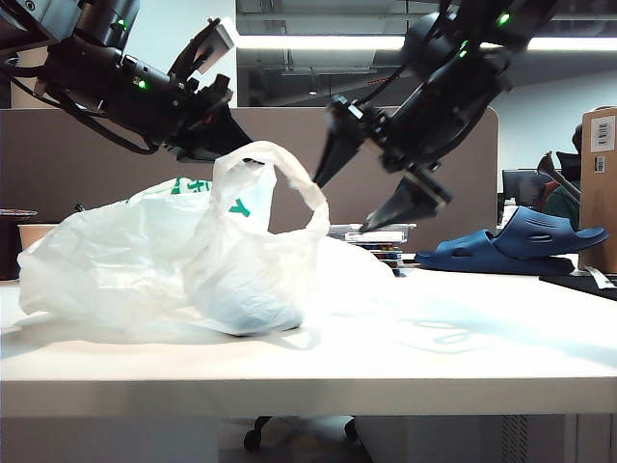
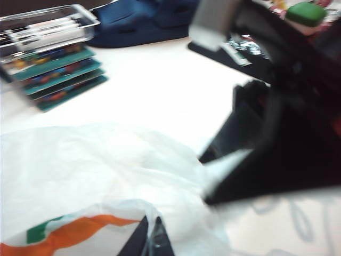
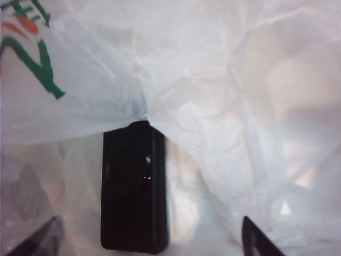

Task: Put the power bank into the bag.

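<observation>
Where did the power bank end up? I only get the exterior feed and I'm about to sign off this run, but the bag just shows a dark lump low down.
Observer: The right wrist view looks down on the power bank lying flat, with the bag plastic all around it.
Operator: Is the right gripper holding it?
Observer: No. The right gripper is open; its fingertips show apart on either side of the slab, clear of it.
Operator: And the left gripper?
Observer: The left gripper is shut on the bag, pinching plastic just beside the orange and green print.
Operator: Anything behind the bag that I can't see?
Observer: The left wrist view shows a clear lidded box on a stack of teal trays.
</observation>
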